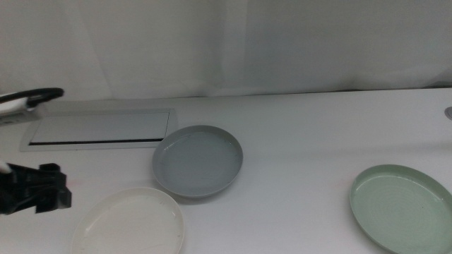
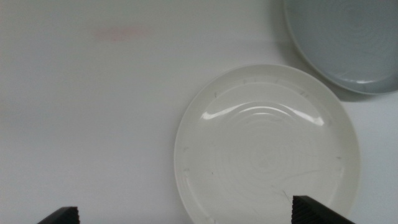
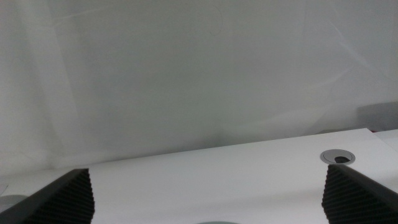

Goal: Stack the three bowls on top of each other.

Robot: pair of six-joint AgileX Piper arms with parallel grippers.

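Note:
Three bowls lie apart on the white table. The grey-blue bowl (image 1: pixel 198 161) is in the middle, the white bowl (image 1: pixel 128 222) at the front left, and the pale green bowl (image 1: pixel 402 208) at the front right. My left gripper (image 1: pixel 60 189) hovers just left of the white bowl, open and empty. In the left wrist view the white bowl (image 2: pixel 267 152) lies ahead of the wide-apart jaws of the left gripper (image 2: pixel 186 218), with the grey-blue bowl (image 2: pixel 348 37) beyond it. My right gripper (image 3: pixel 208 199) is open and empty, out of the middle view, facing the back curtain.
A flat white panel with a dark slot (image 1: pixel 99 130) lies at the back left. A black cable (image 1: pixel 32 95) loops at the left edge. A round grey grommet (image 3: pixel 337 156) sits in the table at the far right. A white curtain closes the back.

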